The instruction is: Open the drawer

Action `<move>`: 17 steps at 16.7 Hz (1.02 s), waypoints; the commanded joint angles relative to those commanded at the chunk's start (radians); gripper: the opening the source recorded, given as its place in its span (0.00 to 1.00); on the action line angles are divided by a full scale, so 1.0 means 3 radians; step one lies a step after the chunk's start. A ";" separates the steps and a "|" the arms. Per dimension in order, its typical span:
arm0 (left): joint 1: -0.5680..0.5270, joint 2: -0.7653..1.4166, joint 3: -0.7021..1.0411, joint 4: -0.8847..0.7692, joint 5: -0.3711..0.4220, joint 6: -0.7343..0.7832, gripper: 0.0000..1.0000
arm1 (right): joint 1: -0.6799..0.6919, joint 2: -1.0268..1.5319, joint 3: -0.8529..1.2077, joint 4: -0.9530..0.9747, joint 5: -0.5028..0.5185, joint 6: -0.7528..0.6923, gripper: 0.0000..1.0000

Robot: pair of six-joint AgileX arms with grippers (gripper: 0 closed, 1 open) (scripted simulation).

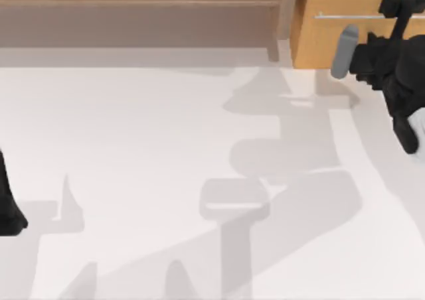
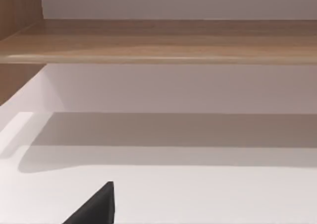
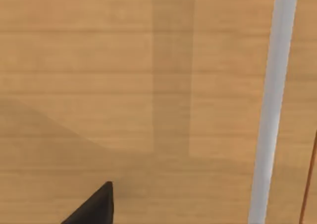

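At the far right of the table [image 1: 166, 147], against the back edge, stands the drawer [image 1: 319, 41], its flat orange-tan front crossed by a thin silver handle [image 1: 345, 16]. Right gripper [image 1: 397, 8] is at the drawer front, close to the handle; whether its fingers are spread or pressed together I cannot tell. Beside the drawer on the left is the paler shelf unit [image 1: 133, 8], and the left arm [image 1: 10, 210] rests at the table's left edge.

White table [image 1: 166, 180], drawer [image 1: 319, 41], shelf unit [image 1: 133, 21]
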State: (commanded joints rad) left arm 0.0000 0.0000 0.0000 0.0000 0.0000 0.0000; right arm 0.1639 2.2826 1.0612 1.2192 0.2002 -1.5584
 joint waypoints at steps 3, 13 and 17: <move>0.0000 0.0000 0.0000 0.0000 0.0000 0.0000 1.00 | 0.0000 0.0000 0.0000 0.0000 0.0000 0.0000 0.77; 0.0000 0.0000 0.0000 0.0000 0.0000 0.0000 1.00 | 0.0000 0.0000 0.0000 0.0000 0.0000 0.0000 0.02; 0.0000 0.0000 0.0000 0.0000 0.0000 0.0000 1.00 | 0.0000 0.0000 0.0000 0.0000 0.0000 0.0000 0.00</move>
State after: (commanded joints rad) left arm 0.0000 0.0000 0.0000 0.0000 0.0000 0.0000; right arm 0.1639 2.2826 1.0612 1.2192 0.2002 -1.5584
